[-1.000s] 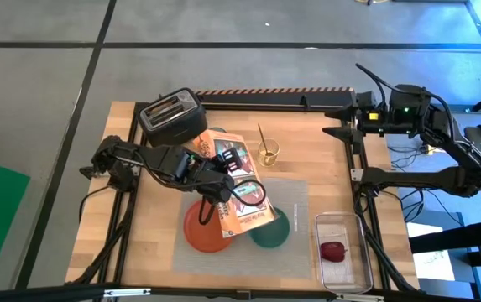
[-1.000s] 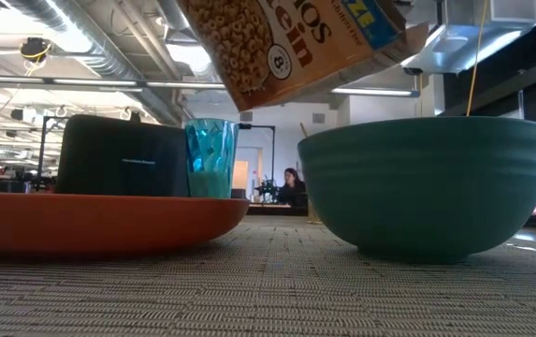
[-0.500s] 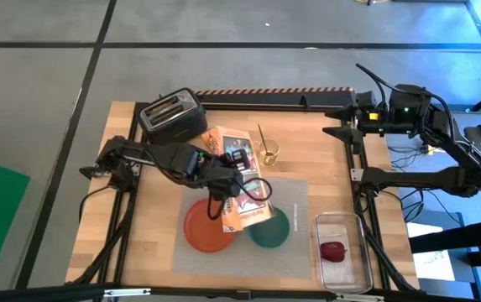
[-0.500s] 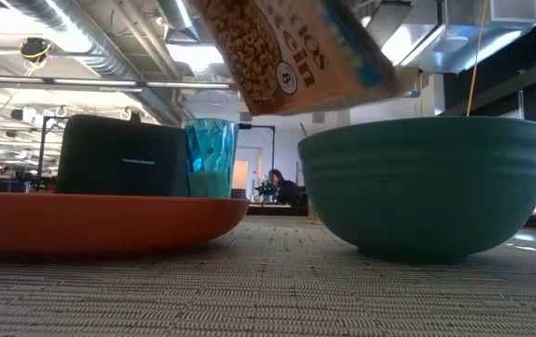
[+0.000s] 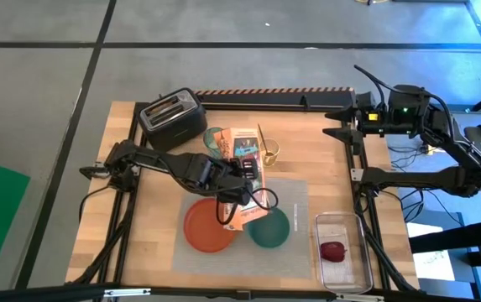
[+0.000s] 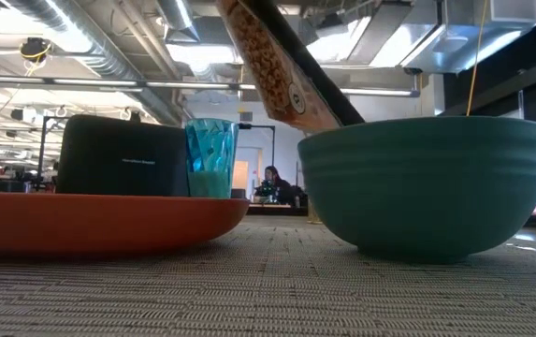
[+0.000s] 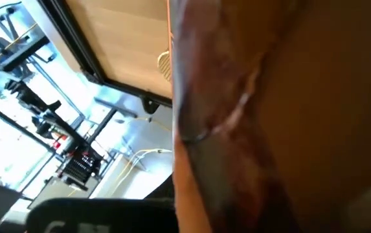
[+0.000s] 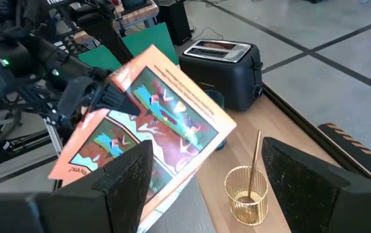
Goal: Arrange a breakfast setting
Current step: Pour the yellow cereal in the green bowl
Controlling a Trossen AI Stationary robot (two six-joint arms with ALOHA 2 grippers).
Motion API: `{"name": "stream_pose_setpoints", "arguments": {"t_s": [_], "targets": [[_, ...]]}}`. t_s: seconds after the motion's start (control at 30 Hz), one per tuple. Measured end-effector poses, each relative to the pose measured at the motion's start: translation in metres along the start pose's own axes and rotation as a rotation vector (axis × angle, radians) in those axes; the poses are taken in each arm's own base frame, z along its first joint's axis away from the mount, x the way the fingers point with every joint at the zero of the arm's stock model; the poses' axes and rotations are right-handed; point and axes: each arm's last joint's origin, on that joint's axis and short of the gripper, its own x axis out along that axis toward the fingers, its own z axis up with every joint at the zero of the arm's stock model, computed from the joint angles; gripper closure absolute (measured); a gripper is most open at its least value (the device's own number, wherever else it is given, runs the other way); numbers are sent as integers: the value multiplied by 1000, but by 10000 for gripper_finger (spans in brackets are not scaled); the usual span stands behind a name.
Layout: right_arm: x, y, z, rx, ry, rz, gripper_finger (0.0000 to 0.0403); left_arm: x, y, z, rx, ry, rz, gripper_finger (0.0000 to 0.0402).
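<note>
Teal bowl point(image 5: 269, 228) sat on grey placemat point(image 5: 295, 195) near the worktop point(image 5: 152, 226) front, just beside round orange plate point(image 5: 205, 231) on the same mat. Tilted steeply over the bowl's rim: a cereal box point(image 5: 244, 168), lower end dipped toward the bowl, cereal picture facing the low camera. Clamped on that box: left hand point(image 5: 238, 186), fingers together on the cardboard, arm stretched in from the worktop's left edge. Seen behind the box, partly covered: green-tinted glass point(image 6: 210, 157), upright between plate and black toaster point(image 5: 171, 116). Stood just past the mat's far edge: small gold wire holder point(image 8: 246, 194) with a gold spoon point(image 8: 256, 158) leaning in it. Lay in a clear plastic tub point(image 5: 341, 225) at the mat's right, well apart from the bowl: small red fruit point(image 5: 332, 250). Parked off the worktop's far right corner: right hand point(image 8: 209, 188), fingers spread apart, holding nothing. Toast slice not made out. Far behind in the low view, a person seated in the room.
</note>
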Motion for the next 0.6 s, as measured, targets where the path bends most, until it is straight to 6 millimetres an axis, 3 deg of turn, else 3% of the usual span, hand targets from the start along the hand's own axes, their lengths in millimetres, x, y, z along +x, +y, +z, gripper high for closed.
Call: {"name": "stream_pose_setpoints", "arguments": {"t_s": [0.6], "targets": [[0, 0, 0, 0, 0, 0, 123, -12, 3, 14, 101, 28, 74, 376]]}}
